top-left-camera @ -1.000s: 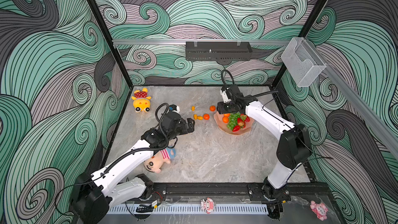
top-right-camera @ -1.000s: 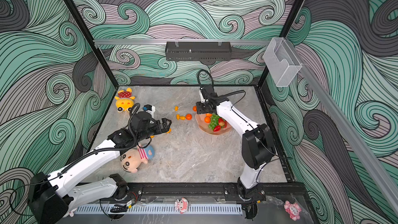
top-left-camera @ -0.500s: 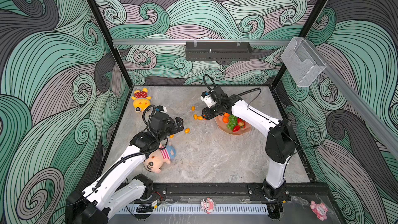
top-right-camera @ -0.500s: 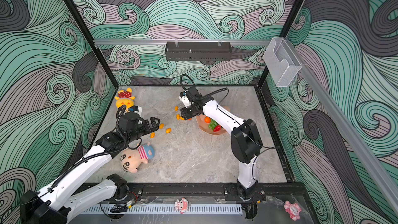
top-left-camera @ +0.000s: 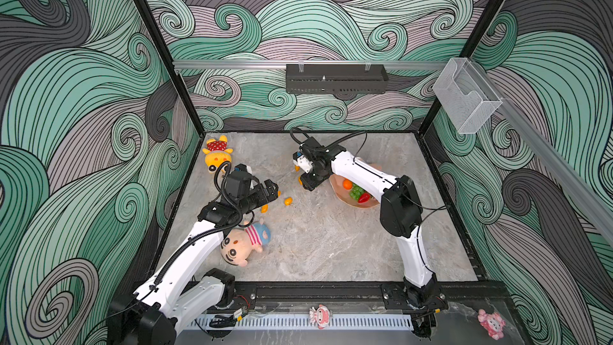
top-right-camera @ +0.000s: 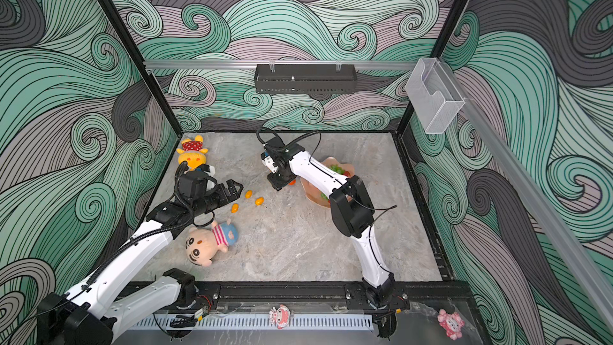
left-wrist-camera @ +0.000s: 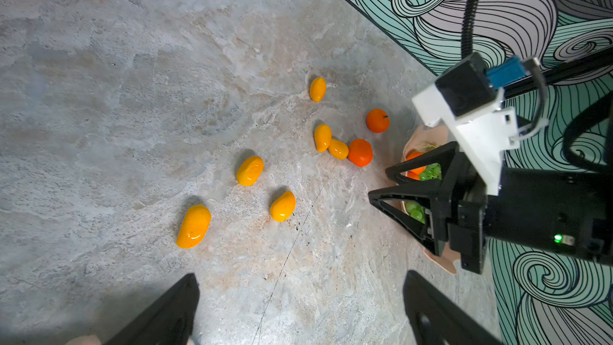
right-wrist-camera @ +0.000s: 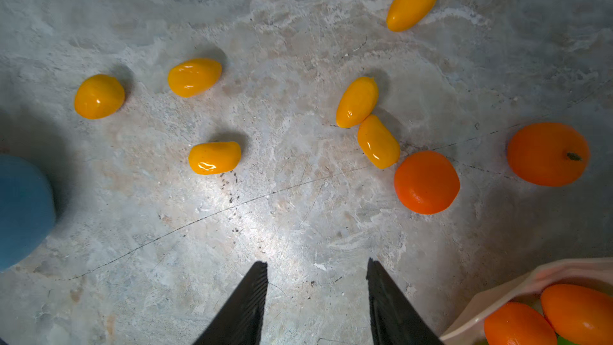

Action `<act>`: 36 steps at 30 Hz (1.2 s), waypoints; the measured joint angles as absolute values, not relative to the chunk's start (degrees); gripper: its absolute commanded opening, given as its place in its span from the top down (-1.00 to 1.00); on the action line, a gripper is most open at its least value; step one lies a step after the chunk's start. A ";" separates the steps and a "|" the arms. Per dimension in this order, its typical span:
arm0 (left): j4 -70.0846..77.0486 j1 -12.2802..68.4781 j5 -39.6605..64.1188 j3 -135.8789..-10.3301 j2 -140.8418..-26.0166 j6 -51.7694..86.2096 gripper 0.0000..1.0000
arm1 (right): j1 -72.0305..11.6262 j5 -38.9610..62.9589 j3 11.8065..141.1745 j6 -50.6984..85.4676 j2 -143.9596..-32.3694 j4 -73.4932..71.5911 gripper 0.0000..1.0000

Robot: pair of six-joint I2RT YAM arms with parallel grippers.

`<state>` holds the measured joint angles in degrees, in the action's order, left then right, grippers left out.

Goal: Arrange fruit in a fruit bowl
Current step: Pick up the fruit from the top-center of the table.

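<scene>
The peach-pink fruit bowl [top-left-camera: 361,206] [top-right-camera: 310,195] sits right of centre and holds a tangerine [top-left-camera: 347,184], green grapes [top-left-camera: 356,191] and a strawberry [top-left-camera: 364,198]. My right gripper [right-wrist-camera: 316,263] [top-left-camera: 306,182] hovers open and empty just left of the bowl's rim [right-wrist-camera: 497,293]. Two loose tangerines [right-wrist-camera: 426,182] [right-wrist-camera: 548,154] and several yellow kumquats [right-wrist-camera: 215,157] lie on the table ahead of it. My left gripper [left-wrist-camera: 302,280] [top-left-camera: 272,190] is open and empty, high over the table, with kumquats [left-wrist-camera: 194,225] [left-wrist-camera: 282,206] just ahead.
A boy plush doll [top-left-camera: 243,243] lies under my left forearm. A yellow plush doll [top-left-camera: 217,157] is at the back left. A clear box [top-left-camera: 467,104] and a black shelf [top-left-camera: 335,77] hang on the walls. The two grippers face each other across the scattered fruit.
My right gripper has swung left from above the bowl to the table beside it. My left gripper has drawn back a little to the left. Both stay empty.
</scene>
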<state>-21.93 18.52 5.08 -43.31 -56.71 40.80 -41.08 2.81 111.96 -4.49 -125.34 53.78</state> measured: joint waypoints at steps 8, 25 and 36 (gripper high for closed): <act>-21.32 16.60 7.44 -43.29 -58.43 41.04 -0.97 | -41.10 -4.47 119.42 -5.56 -131.68 58.74 0.03; -20.86 16.16 9.58 -43.29 -60.18 41.01 -0.97 | -40.97 -14.31 129.80 -6.61 -141.01 64.58 -0.07; -20.88 16.14 11.86 -43.29 -60.18 41.10 -0.97 | -39.92 -14.15 135.35 -7.07 -145.10 65.95 -0.10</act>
<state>-20.88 16.14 11.86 -43.29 -60.18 41.10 -39.92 -14.15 135.35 -7.07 -145.10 65.95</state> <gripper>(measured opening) 0.986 0.547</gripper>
